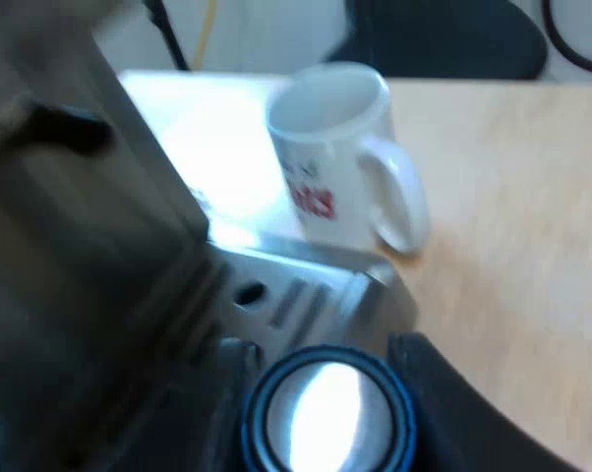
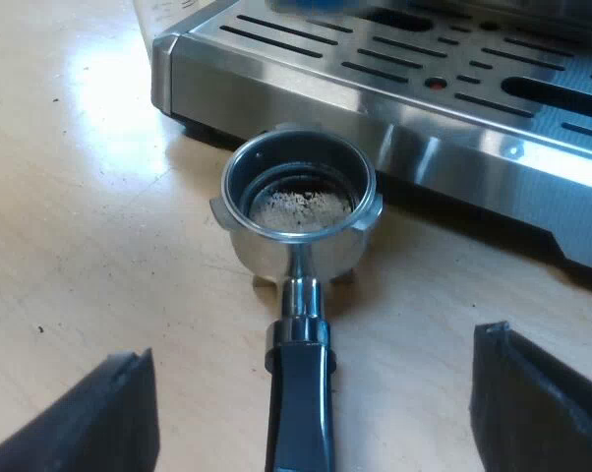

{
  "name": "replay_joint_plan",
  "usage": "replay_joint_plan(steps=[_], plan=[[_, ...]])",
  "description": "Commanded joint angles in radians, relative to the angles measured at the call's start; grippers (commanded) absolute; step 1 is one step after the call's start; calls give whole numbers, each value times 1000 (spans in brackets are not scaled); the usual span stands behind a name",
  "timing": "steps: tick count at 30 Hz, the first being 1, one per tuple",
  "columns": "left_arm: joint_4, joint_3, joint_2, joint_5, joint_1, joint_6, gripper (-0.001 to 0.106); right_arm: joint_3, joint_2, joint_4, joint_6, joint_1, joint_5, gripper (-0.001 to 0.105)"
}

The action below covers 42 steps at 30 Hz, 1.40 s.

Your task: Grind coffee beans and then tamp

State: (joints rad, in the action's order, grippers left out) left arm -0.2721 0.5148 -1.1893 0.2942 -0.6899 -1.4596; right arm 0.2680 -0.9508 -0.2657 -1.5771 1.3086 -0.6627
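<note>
Starting with the left wrist view, we see our left gripper (image 1: 321,346) closed around the round blue tamper with a bright metal face (image 1: 327,418), a black finger pressed to each side. It sits close by the corner of the espresso machine's slotted steel drip tray (image 1: 296,290). A white ceramic mug with red print (image 1: 335,157) stands just beyond that corner, by the pale wooden table (image 1: 512,197). We judge the tamper dense, rigid and smooth-sided, so it wants a firm, level hold.

Turning to the right wrist view, the metal filter holder with a dark handle (image 2: 298,221) lies on the table, near the tray's front edge but apart from it, and its basket holds only a few specks of grounds. Our right gripper (image 2: 311,359) is spread wide, one finger on each side of the handle, touching nothing. The holder looks stiff and basket-heavy, so we would take it by the handle. Open table flanks the handle, while the tray's edge limits the room beyond the basket.
</note>
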Motion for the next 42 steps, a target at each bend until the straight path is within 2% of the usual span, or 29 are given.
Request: replay_joint_plan(steps=[1,5,15,17,20,22,24,25,29,33,36,40,42], plan=[[-17,6,56,-39,-5,-3,15,1,5,-7,-12,-3,2,68],[34,6,106,-85,-5,-3,15,1,5,-7,-12,-3,2,68],[293,6,196,-251,-2,-3,15,1,5,-7,-12,-3,2,68],[334,6,203,-253,12,-8,15,1,5,-7,-12,-3,2,68],[379,6,203,-235,60,-60,15,1,5,-7,-12,-3,2,68],[404,6,203,-157,128,-93,15,1,5,-7,-12,-3,2,68],[421,6,203,-101,177,-93,15,1,5,-7,-12,-3,2,68],[430,6,203,-96,199,-93,15,1,5,-7,-12,-3,2,68],[427,-26,203,-97,222,-93,15,1,5,-7,-12,-3,2,68],[415,-105,205,-96,219,-93,15,1,5,-7,-12,-3,2,68],[321,-175,205,-96,219,-99,15,1,5,-7,-12,-3,2,68],[158,-265,207,-96,219,-142,15,1,5,-7,-12,-3,2,68],[124,-285,207,-96,219,-142,15,1,5,-7,-12,-3,2,68]])
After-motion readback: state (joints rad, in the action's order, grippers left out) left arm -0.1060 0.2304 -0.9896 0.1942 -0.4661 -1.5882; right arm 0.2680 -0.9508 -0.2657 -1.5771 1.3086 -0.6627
